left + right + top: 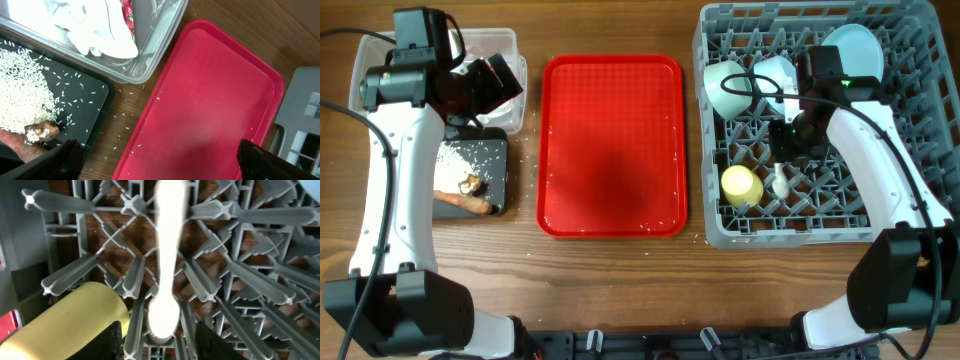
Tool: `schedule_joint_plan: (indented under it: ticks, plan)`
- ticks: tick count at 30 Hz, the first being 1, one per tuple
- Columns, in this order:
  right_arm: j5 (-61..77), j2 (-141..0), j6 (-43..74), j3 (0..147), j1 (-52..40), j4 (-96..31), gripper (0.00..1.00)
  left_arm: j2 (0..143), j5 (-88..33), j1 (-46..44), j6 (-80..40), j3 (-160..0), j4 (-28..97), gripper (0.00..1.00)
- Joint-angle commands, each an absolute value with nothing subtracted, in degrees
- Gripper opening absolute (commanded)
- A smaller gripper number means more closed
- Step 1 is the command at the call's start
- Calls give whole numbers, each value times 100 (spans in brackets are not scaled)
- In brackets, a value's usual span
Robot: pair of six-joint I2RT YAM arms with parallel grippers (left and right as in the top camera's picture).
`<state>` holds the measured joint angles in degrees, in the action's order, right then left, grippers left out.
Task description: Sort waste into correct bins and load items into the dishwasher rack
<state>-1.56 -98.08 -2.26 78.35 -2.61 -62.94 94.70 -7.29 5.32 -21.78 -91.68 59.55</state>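
The grey dishwasher rack [800, 232] holds a pale-green bowl [727, 86], a light-blue bowl [775, 72], a pale-blue plate [853, 48], a yellow cup [741, 186] and a white spoon [780, 183]. My right gripper [782, 150] hovers open over the spoon [164, 280], which leans between the pegs beside the cup [75, 317]; the fingers [160, 345] have just let it go. My left gripper [492, 85] is open and empty [160, 165]. Crumpled white paper [95, 25] lies in the clear tub [150, 55]. Rice [20, 85], the sausage [12, 140] and a brown scrap [42, 131] lie in the black tray [85, 105].
The flat red serving tray [612, 145] lies between the bins and the rack, with a few rice grains on it. Loose grains are scattered on the wooden table [125, 120] between the black tray and the red tray.
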Motion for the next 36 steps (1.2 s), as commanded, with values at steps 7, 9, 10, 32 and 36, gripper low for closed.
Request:
schedule_joint_plan:
  ticks: [7, 9, 10, 32, 36]
  plan:
    - [849, -8403, 38, 9349, -436, -7338, 62, 9467, -694, 554, -2167, -9216, 5942, 100]
    - [1581, -7830, 832, 9535, -591, -7282, 100, 9467, -694, 554, -2167, -9216, 5940, 100]
    - [1831, -7566, 1573, 9535, -615, -7299, 100, 9467, -694, 554, -2167, -9216, 5940, 100]
    - [1164, -2209, -434, 1758, -443, -130, 100, 9467, -694, 554, -2167, -9216, 5942, 100]
    - [1155, -1173, -294, 685, -443, 145, 100, 9467, -694, 554, -2167, -9216, 5942, 100]
